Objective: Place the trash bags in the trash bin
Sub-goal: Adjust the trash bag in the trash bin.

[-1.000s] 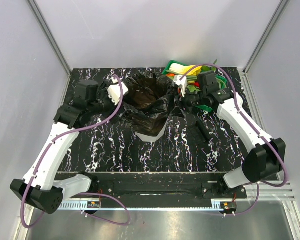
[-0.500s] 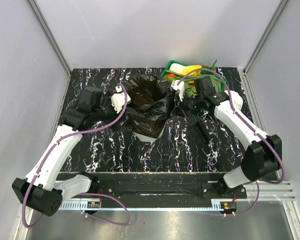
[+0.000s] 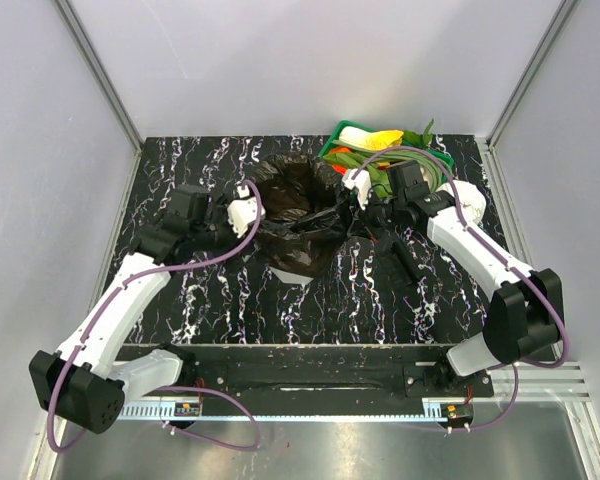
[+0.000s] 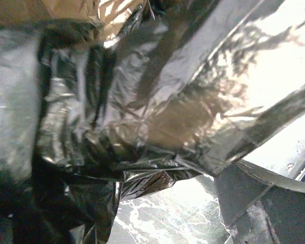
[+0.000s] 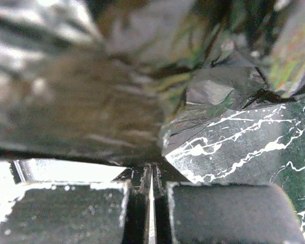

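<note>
Between pale walls (image 3: pixel 280 60), black marbled tabletop (image 3: pixel 230 300)

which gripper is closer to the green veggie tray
Right. The right gripper sits at the edge of the green tray nearest the trash bin; the left gripper is on the bin's opposite side, away from the tray.

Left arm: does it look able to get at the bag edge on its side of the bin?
Likely yes. The left gripper is open right beside the left rim of the trash bin, and the trash bag draped over that rim fills its wrist view; nothing seems to sit between them.
</note>
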Available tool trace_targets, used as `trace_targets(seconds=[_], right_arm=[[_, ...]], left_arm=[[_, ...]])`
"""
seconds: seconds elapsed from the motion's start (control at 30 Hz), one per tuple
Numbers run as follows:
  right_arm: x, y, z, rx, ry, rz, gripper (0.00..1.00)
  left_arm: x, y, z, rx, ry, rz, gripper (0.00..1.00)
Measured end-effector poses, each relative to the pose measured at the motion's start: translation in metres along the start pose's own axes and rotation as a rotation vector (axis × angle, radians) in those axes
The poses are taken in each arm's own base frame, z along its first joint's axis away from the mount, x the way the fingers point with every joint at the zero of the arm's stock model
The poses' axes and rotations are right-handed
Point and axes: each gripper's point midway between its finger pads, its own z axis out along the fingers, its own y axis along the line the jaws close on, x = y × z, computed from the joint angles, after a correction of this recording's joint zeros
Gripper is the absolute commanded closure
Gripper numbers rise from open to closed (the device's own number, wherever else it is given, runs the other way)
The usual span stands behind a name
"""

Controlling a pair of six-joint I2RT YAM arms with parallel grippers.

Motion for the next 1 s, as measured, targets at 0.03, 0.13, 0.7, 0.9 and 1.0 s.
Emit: trace_targets(seconds=[0.03, 0.13, 0.7, 0.9, 1.0], right_arm=[[0.001, -0.001, 0.0, 0.006, 0.003, 0.0, 1.0], [0.003, -0.004, 0.001, 0.022, 0.009, -0.002, 1.0], [0.0, -0.015, -0.011, 0.111, 0.031, -0.036, 0.26], [-0.008, -0.011, -0.025, 0.123, 0.034, -0.052, 0.06], [-0.014, -0.005, -0.037, 0.122, 0.036, -0.061, 0.0]], left_arm=[[0.004, -0.002, 0.002, 0.005, 0.007, -0.002, 0.01], [0.014, -0.004, 0.008, 0.013, 0.021, -0.002, 0.01], [0.015, 0.01, 0.01, -0.065, 0.017, 0.018, 0.01], [-0.007, 0.015, -0.017, -0.099, -0.013, 0.035, 0.01], [-0.015, 0.011, -0.034, -0.113, -0.034, 0.052, 0.01]])
